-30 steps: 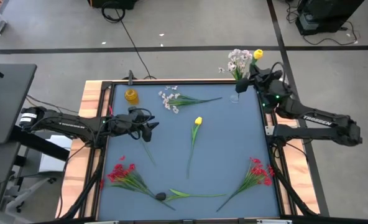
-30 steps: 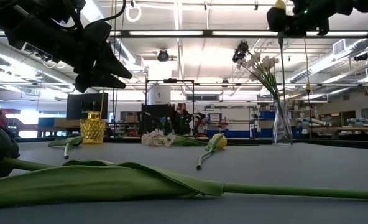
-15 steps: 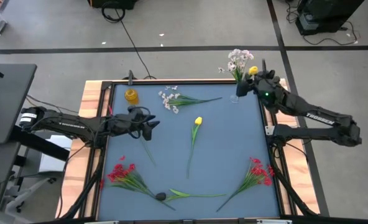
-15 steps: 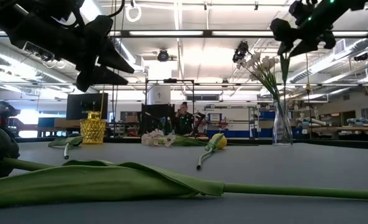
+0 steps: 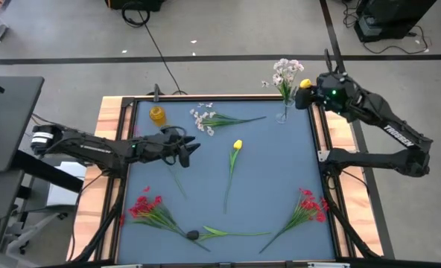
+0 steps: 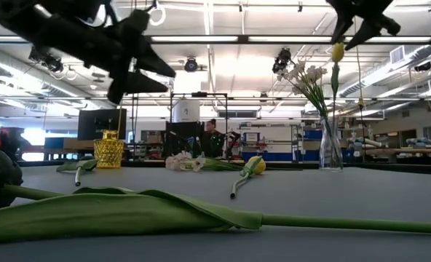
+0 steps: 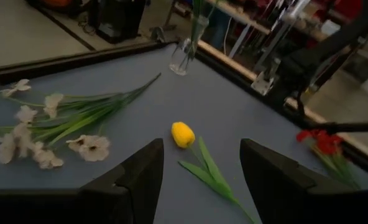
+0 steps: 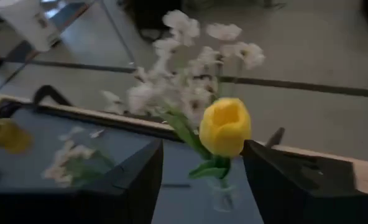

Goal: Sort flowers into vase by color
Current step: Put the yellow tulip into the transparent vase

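Observation:
A clear glass vase (image 5: 282,115) at the table's far right corner holds white flowers (image 5: 285,70) and a yellow tulip (image 8: 224,126) by their stems. My right gripper (image 6: 361,25) hangs open just above that tulip, its fingers on either side of the bloom in the wrist view and apart from it. My left gripper (image 5: 193,148) hovers open over the table's left half. In front of it, flat on the table, lie a second yellow tulip (image 7: 183,134) and a white spray (image 7: 53,121). Red sprays (image 5: 149,208) (image 5: 308,207) and a dark bloom (image 5: 193,235) lie near the front edge.
A small yellow vase (image 5: 157,115) stands at the table's far left. A long green leaf and stem (image 6: 128,211) lie close to the low camera. A raised frame (image 5: 205,97) runs round the table. People move in the room beyond the far edge.
My right gripper has opened and let go of the yellow tulip. The tulip now stands in the glass vase beside the white flowers. My left gripper has drifted a little toward the table's right, staying open.

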`<state>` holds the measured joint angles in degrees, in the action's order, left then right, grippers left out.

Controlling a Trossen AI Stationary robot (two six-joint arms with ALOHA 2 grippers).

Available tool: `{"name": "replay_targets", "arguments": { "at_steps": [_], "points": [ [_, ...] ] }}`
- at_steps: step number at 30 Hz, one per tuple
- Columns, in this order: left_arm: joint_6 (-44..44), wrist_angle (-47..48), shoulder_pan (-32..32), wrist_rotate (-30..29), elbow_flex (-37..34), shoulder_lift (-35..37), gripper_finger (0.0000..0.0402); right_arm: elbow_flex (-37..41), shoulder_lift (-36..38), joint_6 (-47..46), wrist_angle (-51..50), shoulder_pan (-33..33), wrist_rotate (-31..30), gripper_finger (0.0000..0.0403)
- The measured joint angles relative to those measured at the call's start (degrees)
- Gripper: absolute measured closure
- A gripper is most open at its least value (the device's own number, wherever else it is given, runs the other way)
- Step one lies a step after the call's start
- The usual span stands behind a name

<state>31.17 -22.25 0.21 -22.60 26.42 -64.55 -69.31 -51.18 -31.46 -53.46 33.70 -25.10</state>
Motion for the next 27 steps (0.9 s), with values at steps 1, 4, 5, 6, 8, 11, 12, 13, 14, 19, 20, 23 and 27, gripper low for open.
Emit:
{"name": "replay_targets", "arguments": {
  "at_steps": [1, 4, 5, 6, 8, 11, 12, 13, 14, 19, 20, 23, 27],
  "points": [
    [-0.8, -0.1, 0.0, 0.4, 2.0, -2.4, 0.0184, -1.2, -0.5, 0.1, -0.5, 0.1, 0.7, 0.0173],
    [-1.9, 0.6, 0.0, 0.7, 8.1, -9.4, 0.0184, -4.4, -1.4, 1.2, -0.7, -0.1, 1.0, 0.0173],
    [-1.3, 1.4, 0.1, 0.3, 10.3, -11.8, 0.0184, -5.5, -1.6, 1.6, -0.6, -0.2, 0.9, 0.0173],
    [-0.1, 2.7, 0.3, 0.0, 12.6, -14.1, 0.0184, -6.4, -1.7, 1.9, -0.6, -0.5, 0.9, 0.0173],
    [4.0, 6.2, 0.6, -0.2, 17.0, -18.6, 0.0184, -8.1, -1.8, 2.0, -0.6, -1.1, 0.8, 0.0173],
    [8.1, 10.8, 0.4, 0.0, 23.3, -25.4, 0.0184, -10.2, -1.8, 3.2, -0.6, -2.3, 1.0, 0.0173],
    [8.5, 12.5, 0.2, 0.6, 25.5, -27.7, 0.0184, -10.8, -1.8, 3.9, -0.6, -2.6, 1.0, 0.0173],
    [8.9, 14.1, -0.1, 1.2, 27.7, -30.0, 0.0184, -11.3, -1.8, 4.7, -0.6, -3.0, 1.0, 0.0173],
    [9.0, 16.1, -0.4, 1.5, 29.7, -32.1, 0.0184, -11.8, -1.8, 5.6, -0.6, -3.4, 1.1, 0.0173],
    [10.0, 23.3, -2.1, 3.7, 38.5, -41.7, 0.0185, -12.4, -1.6, 10.6, 0.8, -6.1, 1.2, 0.0174],
    [10.9, 23.5, -2.4, 4.3, 39.8, -43.2, 0.0185, -12.4, -1.5, 11.2, 1.1, -6.7, 1.2, 0.0174],
    [13.7, 25.2, -3.1, 5.7, 42.9, -47.1, 0.0185, -12.4, -1.3, 12.2, 1.5, -8.1, 1.2, 0.0174],
    [19.6, 29.0, -3.1, 5.8, 45.0, -50.4, 0.0186, -12.4, -1.3, 12.2, 1.5, -9.4, 2.5, 0.0174]
  ]
}}
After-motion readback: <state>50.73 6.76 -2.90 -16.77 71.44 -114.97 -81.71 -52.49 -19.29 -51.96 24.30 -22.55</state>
